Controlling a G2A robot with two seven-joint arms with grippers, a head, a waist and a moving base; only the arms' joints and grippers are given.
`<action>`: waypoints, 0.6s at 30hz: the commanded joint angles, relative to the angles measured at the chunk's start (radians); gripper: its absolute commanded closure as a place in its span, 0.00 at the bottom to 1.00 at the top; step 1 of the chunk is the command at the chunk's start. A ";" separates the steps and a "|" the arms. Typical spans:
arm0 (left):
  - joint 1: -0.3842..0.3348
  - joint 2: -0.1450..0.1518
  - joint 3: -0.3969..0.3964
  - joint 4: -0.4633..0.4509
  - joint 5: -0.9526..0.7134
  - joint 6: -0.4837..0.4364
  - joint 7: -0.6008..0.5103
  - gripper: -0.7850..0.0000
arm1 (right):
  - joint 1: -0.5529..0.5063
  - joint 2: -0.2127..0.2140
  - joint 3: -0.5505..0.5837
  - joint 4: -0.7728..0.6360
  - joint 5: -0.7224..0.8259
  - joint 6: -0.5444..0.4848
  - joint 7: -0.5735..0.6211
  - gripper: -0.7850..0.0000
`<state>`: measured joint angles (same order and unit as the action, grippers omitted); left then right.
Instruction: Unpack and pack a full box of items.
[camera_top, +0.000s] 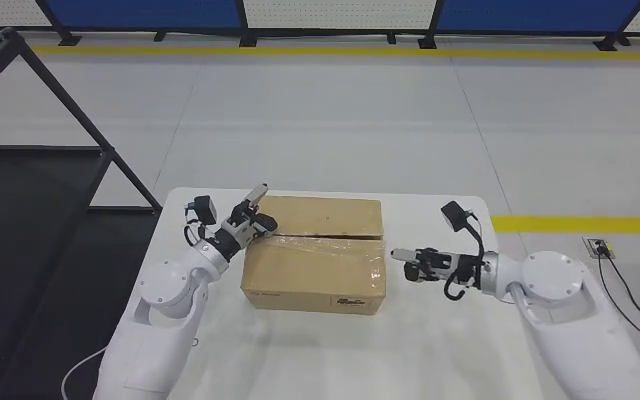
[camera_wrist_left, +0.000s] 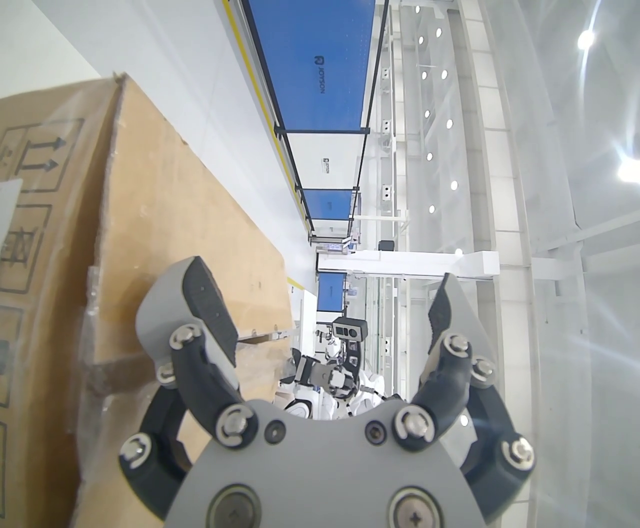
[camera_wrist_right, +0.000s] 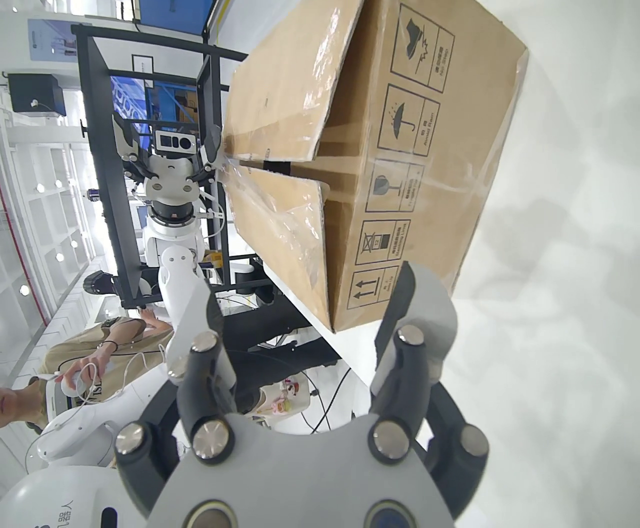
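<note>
A brown cardboard box stands in the middle of the white table. Its two top flaps are folded down with a narrow gap along the seam, and clear tape clings to them. My left gripper is open at the box's far left top corner. In the left wrist view this gripper has one finger lying against the top flap's edge. My right gripper is open just off the box's right end, a short gap away. Its wrist view faces the printed end panel.
A black metal rack stands off the table's left side. Bare tabletop lies in front of the box and on both sides. The floor behind carries yellow lines and blue barrier panels.
</note>
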<state>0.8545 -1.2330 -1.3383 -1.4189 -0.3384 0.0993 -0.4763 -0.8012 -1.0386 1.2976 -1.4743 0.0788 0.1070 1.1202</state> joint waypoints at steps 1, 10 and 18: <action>0.000 0.000 0.000 0.000 0.000 0.000 0.003 0.00 | 0.020 -0.003 -0.017 0.023 0.014 -0.013 0.005 0.56; 0.003 0.000 -0.002 -0.003 -0.001 -0.003 0.008 0.00 | 0.105 -0.016 -0.091 0.106 0.023 -0.024 0.023 0.99; 0.008 0.001 -0.009 -0.008 -0.002 -0.009 0.011 0.00 | 0.139 -0.018 -0.106 0.062 0.019 -0.051 -0.005 1.00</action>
<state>0.8616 -1.2321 -1.3467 -1.4261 -0.3409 0.0907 -0.4654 -0.6644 -1.0565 1.1909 -1.4026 0.0947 0.0654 1.1200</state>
